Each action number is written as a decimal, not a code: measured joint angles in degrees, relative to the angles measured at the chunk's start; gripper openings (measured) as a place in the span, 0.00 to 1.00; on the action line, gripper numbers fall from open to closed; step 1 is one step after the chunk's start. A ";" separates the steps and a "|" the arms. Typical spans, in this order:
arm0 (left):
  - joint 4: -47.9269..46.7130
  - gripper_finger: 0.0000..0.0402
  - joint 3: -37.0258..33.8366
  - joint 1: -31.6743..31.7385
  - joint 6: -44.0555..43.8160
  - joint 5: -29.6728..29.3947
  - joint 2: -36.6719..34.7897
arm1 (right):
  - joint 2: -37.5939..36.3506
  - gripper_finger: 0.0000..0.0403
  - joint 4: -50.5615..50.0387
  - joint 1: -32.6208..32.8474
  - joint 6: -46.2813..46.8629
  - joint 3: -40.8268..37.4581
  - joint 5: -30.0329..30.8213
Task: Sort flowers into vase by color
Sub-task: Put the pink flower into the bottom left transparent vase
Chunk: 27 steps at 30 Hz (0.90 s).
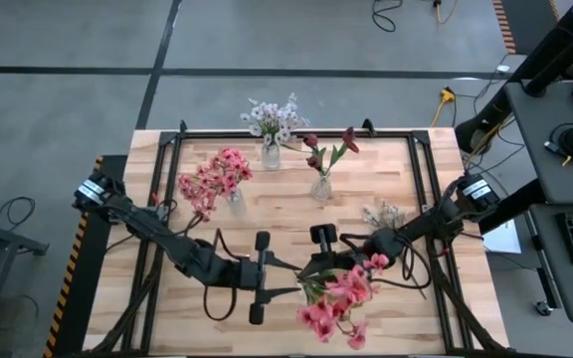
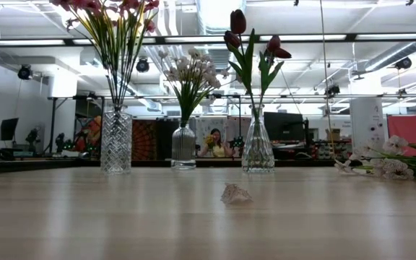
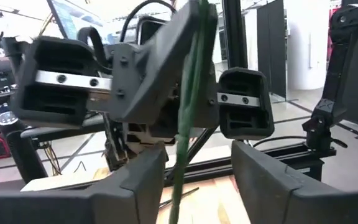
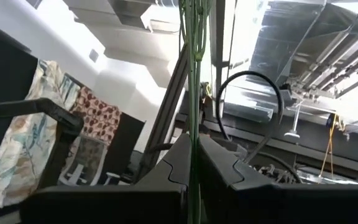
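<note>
My right gripper is shut on a bunch of pink flowers, whose blossoms spread toward the table's near edge. My left gripper faces it from the left. It is open, with a finger on either side of the green stem, and I see no touch. Three glass vases stand on the table. One holds pink flowers, one white flowers, one dark red blooms. White-lilac flowers lie on the table at the right. My right gripper pinches the thin green stalks of the pink bunch between its two fingers. The stalks run on past the fingertips toward my left gripper. The blossoms lie on the near side of the gripper.
The three vases stand in a row across the far half of the table. A small fallen blossom lies on the bare wood in the middle. Black rails frame the table's sides.
</note>
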 joint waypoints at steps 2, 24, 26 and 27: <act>-0.57 0.37 1.02 -0.07 -0.02 -0.36 1.02 | 0.00 0.03 0.03 -0.01 -0.07 0.12 -0.01; -11.05 0.01 4.58 -3.97 -0.61 -14.11 0.47 | -0.73 0.03 -4.94 0.35 0.78 0.09 3.90; -12.15 0.01 4.56 -4.60 -0.99 -15.87 0.14 | -1.22 0.03 -6.61 0.39 0.73 0.09 5.54; -12.82 0.01 4.56 -4.94 -1.15 -16.84 0.04 | -1.54 0.03 -7.47 0.39 0.71 0.09 6.02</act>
